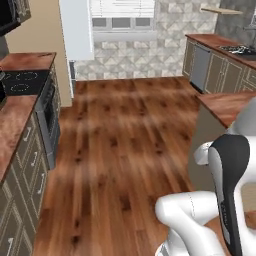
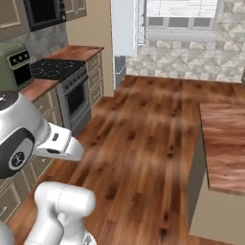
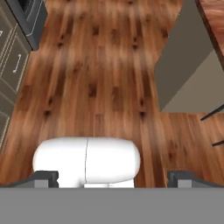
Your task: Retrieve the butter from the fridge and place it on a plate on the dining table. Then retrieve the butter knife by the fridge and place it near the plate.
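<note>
Pincer (image 3: 113,177) with tips spread wide apart and empty above the wood floor (image 3: 100,78), beside the dining table (image 3: 214,26); fridge (image 1: 76,30) distant.

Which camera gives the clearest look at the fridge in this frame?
The right base view: the fridge stands at the far end of the wooden floor, its pale side panel and lower edge largest there. The left base view shows the same pale panel near the window, a little smaller. In both, the top is cropped and no handles can be seen.
</note>
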Controlling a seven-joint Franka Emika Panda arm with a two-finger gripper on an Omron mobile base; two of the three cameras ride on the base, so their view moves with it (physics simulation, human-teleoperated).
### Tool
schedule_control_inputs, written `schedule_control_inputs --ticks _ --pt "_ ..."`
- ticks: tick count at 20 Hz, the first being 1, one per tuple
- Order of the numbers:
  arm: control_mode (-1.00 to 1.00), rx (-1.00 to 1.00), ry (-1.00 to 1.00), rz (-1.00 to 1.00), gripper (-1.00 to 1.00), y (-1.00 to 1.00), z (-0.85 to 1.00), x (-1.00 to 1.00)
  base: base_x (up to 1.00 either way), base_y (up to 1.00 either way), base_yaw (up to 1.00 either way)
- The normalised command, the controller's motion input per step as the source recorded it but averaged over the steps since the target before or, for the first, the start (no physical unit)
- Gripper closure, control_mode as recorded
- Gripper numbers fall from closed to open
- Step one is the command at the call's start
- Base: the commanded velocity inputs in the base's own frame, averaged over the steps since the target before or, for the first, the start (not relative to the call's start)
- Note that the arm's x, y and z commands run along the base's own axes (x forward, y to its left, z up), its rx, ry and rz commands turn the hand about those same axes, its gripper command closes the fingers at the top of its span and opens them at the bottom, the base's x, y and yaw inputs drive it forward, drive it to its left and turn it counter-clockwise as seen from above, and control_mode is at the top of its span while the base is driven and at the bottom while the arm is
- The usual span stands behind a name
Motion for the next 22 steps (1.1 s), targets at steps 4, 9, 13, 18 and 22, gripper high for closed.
schedule_control_inputs --ticks 4,9,13,18,22 --pt "1.0 0.0 0.0 0.0 -1.0 0.0 0.0 0.0 1.0 0.13 -0.03" --pt "1.0 0.0 0.0 0.0 -1.0 0.0 0.0 0.0 1.0 0.17 -0.01" --pt "1.0 0.0 0.0 0.0 -1.0 0.0 0.0 0.0 1.0 0.61 -0.17" --pt "1.0 0.0 0.0 0.0 -1.0 0.0 0.0 0.0 1.0 0.63 -0.14" --pt "1.0 0.0 0.0 0.0 -1.0 0.0 0.0 0.0 1.0 0.56 -0.09"
